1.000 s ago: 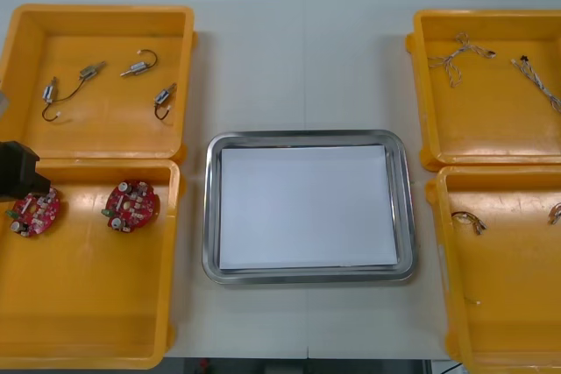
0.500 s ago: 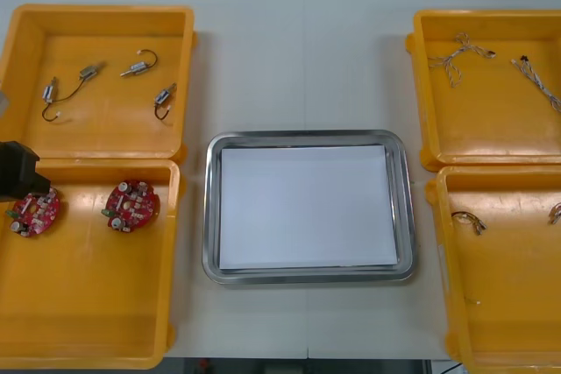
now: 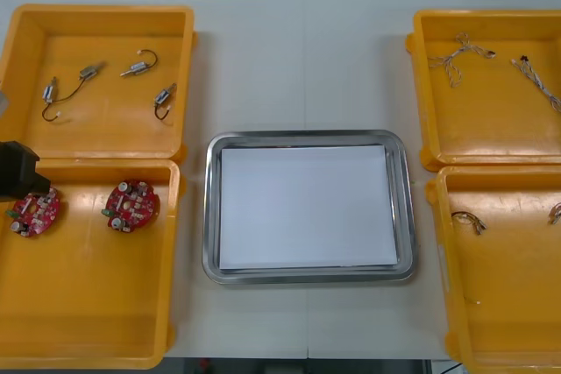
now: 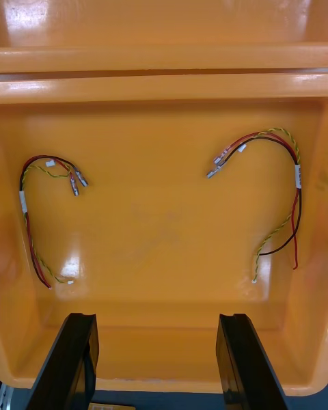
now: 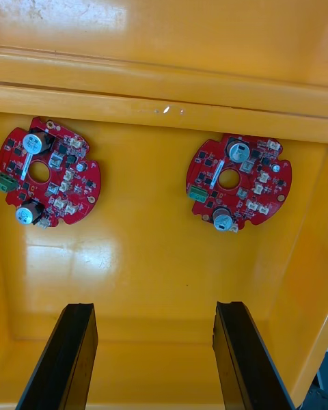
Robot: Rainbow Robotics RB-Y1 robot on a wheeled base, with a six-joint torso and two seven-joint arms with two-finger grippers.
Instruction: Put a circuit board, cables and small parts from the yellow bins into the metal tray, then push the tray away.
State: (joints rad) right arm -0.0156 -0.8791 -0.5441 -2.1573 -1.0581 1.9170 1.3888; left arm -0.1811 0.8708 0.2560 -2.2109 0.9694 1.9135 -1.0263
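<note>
circuit boards (image 5: 239, 181) — two, round, no long axis — lie flat in the near-left yellow bin (image 3: 88, 304), ahead of the left gripper (image 5: 154, 307), its fingers (image 5: 68, 342) spread (one board beyond each); the right gripper (image 4: 157, 318), also spread, hangs over red-and-yellow cables (image 4: 298, 178).

The metal tray (image 3: 210, 208) is lying with its white inside bare within a low rim, and the table (image 3: 307, 41) is running free on its left, right and far sides. In the near left bin (image 3: 88, 304) the left gripper (image 5: 154, 307), fingers parted, is facing bare floor, with two circuit boards (image 5: 239, 181) sitting ahead (a gap showing between them) before the far wall. In the near right bin (image 4: 157, 232) the right gripper (image 4: 156, 318), likewise parted, is facing bare floor between two red and yellow cables (image 4: 273, 191).
</note>
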